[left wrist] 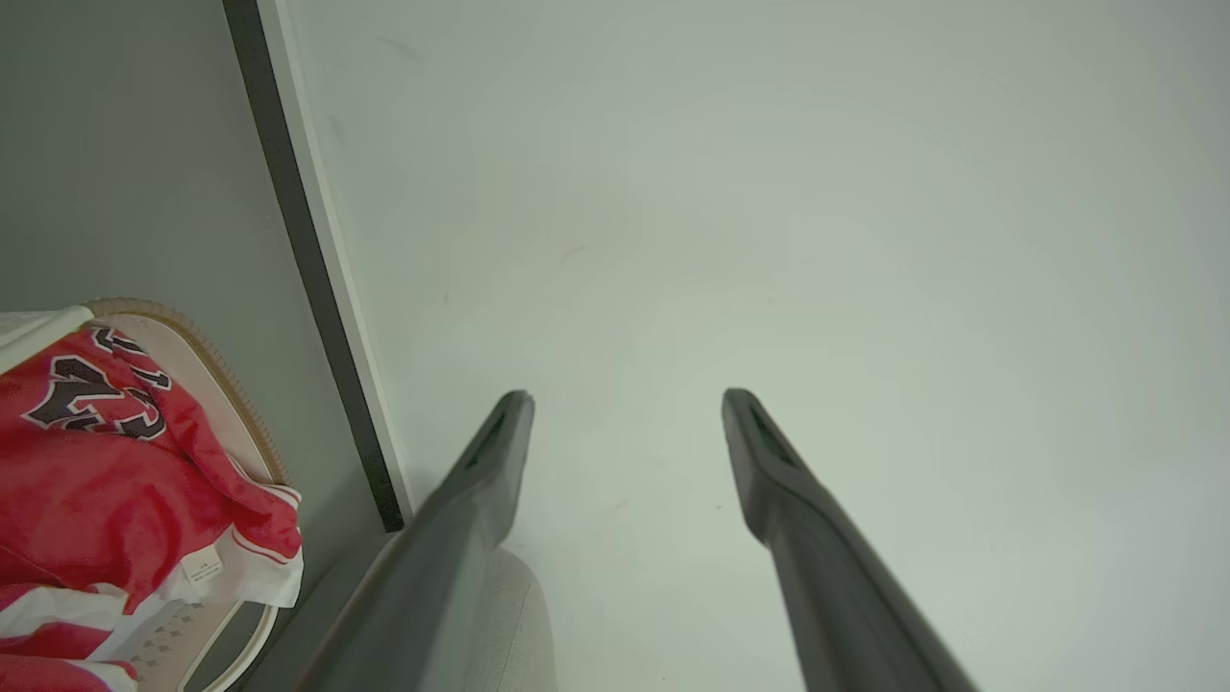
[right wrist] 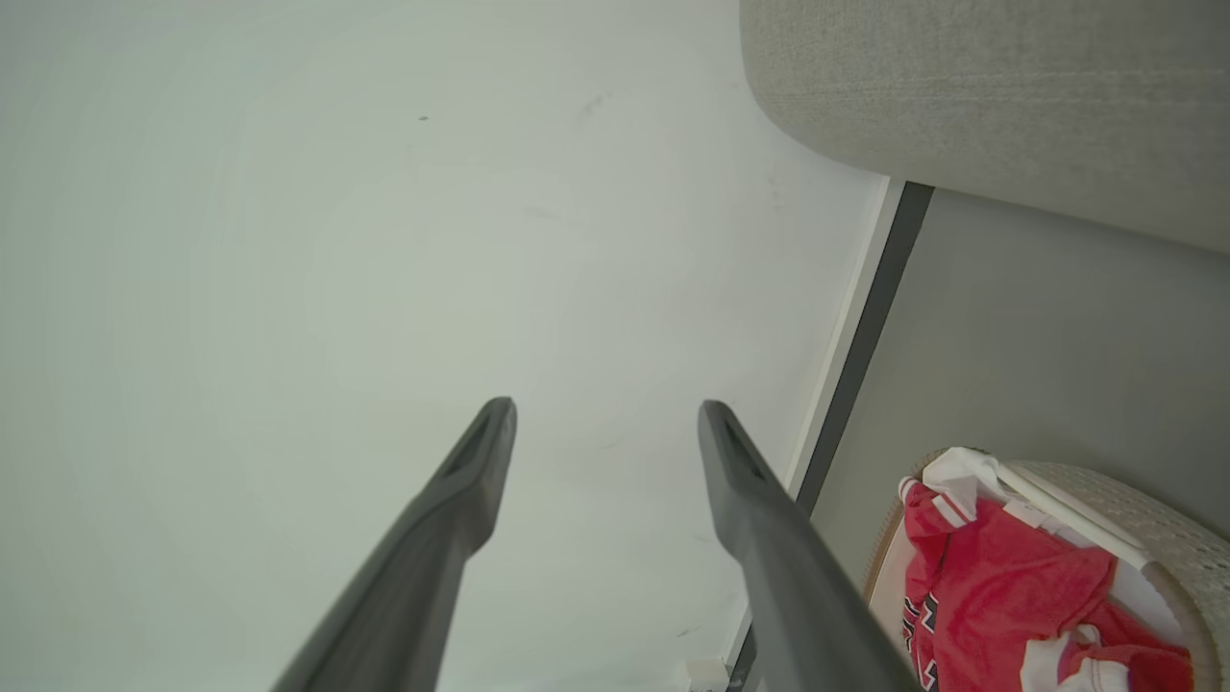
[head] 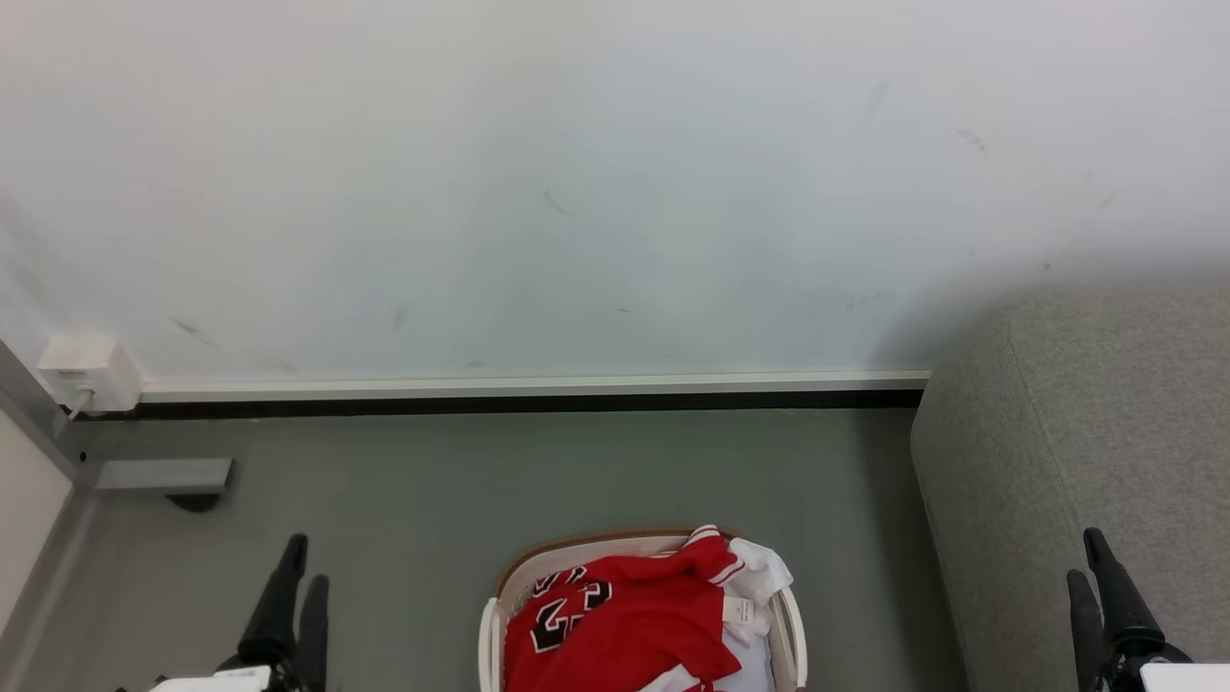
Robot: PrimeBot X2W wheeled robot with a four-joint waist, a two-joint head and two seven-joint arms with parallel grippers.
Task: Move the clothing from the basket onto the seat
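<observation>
Left gripper [left wrist: 627, 399]: fingers spread wide, empty, touching nothing. Right gripper [right wrist: 605, 408]: likewise. Clothing [head: 625, 625]: heaped in basket [head: 577, 543] on floor, near seat [head: 1105, 432] (not touching). Head view takes in wall socket [head: 91, 370], both grippers flanking basket.

Soft, even, fairly bright light with no glare. A faint shadow dims the wall [head: 922, 317] beside the sofa [head: 1086, 461], and a dark strip runs under the skirting [head: 528, 386]. The wrist views bow straight lines near the edges, and the close fingers [left wrist: 812, 557] look slightly soft.
</observation>
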